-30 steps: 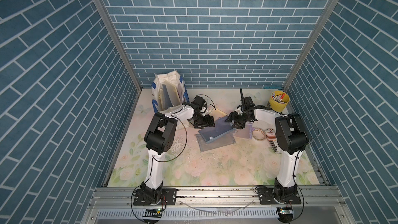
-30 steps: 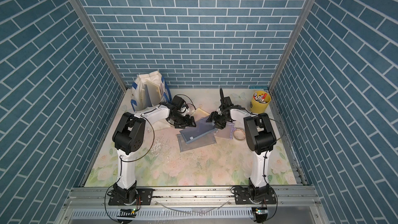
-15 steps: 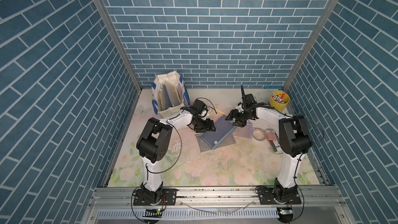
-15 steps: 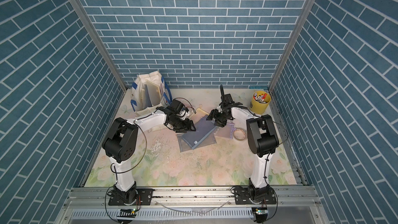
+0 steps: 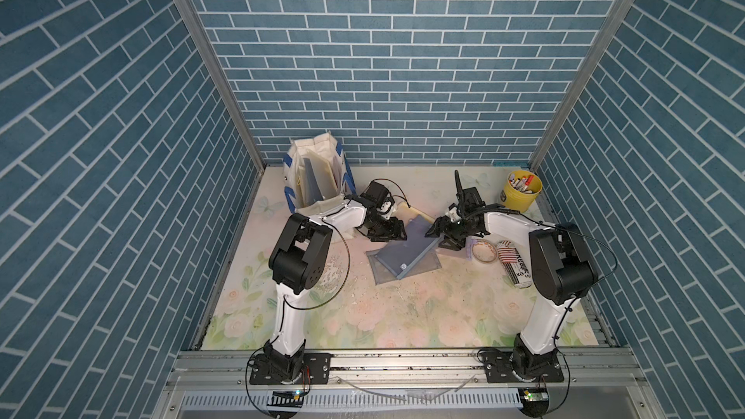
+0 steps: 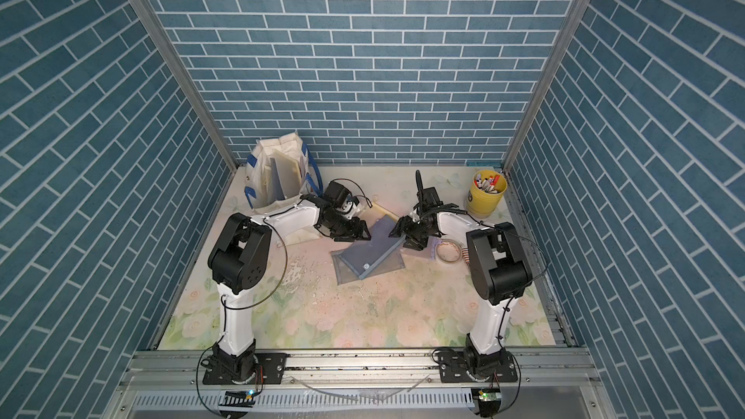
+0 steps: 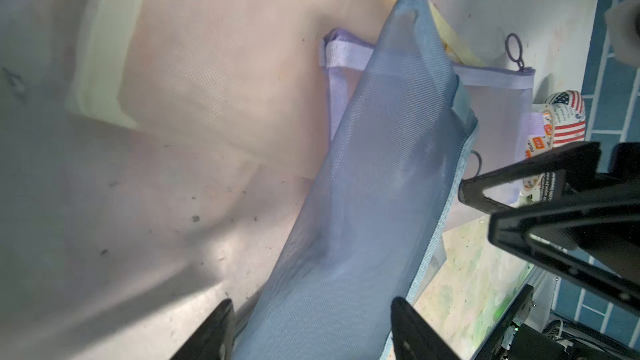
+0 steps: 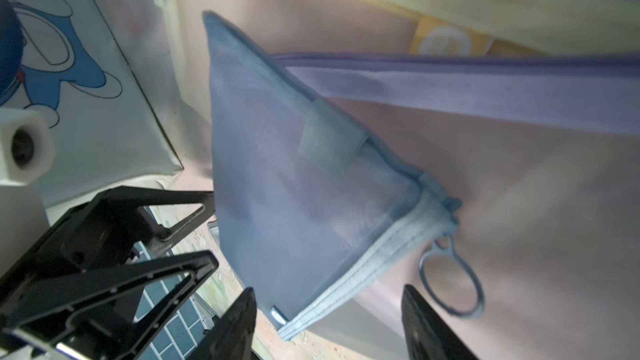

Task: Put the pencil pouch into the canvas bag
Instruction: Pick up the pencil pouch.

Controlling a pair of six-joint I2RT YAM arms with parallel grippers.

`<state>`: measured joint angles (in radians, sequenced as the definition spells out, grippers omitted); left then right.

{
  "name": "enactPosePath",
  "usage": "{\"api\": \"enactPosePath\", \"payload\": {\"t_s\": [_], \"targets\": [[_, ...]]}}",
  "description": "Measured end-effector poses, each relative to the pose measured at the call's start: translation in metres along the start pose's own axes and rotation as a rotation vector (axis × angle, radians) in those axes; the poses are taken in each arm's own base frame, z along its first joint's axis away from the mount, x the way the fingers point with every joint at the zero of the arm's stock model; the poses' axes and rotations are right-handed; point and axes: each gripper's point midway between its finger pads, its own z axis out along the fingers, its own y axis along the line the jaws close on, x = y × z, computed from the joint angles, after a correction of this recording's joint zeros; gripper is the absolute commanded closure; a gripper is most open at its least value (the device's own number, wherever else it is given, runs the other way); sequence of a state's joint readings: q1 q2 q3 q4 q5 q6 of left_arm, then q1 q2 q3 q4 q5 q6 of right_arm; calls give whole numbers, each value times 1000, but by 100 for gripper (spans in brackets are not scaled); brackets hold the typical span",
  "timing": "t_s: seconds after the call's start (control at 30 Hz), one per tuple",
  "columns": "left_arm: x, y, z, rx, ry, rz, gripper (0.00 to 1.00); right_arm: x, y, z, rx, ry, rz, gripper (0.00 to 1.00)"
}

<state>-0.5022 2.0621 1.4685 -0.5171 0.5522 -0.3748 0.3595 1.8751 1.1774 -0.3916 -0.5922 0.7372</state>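
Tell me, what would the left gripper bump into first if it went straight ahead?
The blue pouch. It lies right between the left gripper's fingers, so the gripper would push into it first. The purple pouch lies beyond, though depth is unclear.

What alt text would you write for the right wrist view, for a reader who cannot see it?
A blue mesh pouch lies partly over a purple-zipped pouch, its zip edge between the right gripper's open fingers. The left gripper sits at its opposite edge.

The letters "ex" can be read, on the striped flag pouch [image 5: 512, 266] lying past the tape roll [image 5: 483, 252] from the right tool [image 5: 435, 235].
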Motion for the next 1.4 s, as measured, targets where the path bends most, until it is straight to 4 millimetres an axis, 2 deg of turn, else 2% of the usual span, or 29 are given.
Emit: {"api": "enactPosePath", "payload": {"t_s": [0.17, 0.3, 0.43, 0.73, 0.87, 1.0, 1.1, 1.2, 1.3, 1.4], "targets": [[9, -7, 8, 19, 17, 0, 40, -3, -1, 9, -19, 7, 13, 37], [21, -17, 16, 41, 30, 4, 51, -7, 3, 11, -40, 0, 7, 40], [31, -26, 16, 74, 30, -14, 64, -8, 7, 13, -56, -1, 2, 43], [15, -51, 5, 175, -43, -25, 83, -2, 17, 18, -76, 12, -15, 43], [13, -54, 4, 188, -50, -31, 99, 0, 18, 19, -79, 15, -21, 42], [15, -56, -3, 184, -47, -33, 100, 0, 19, 19, -80, 16, -17, 38], [13, -65, -25, 181, -70, -23, 100, 1, 20, 15, -75, 15, -15, 35], [2, -84, -64, 184, -130, 12, 100, 5, 23, 5, -58, 15, -19, 33], [-19, -106, -116, 190, -232, 58, 100, 1, 35, -10, -40, -1, -55, 32], [-44, -122, -174, 185, -351, 87, 100, -11, 56, -29, -37, -39, -114, 31]]}}
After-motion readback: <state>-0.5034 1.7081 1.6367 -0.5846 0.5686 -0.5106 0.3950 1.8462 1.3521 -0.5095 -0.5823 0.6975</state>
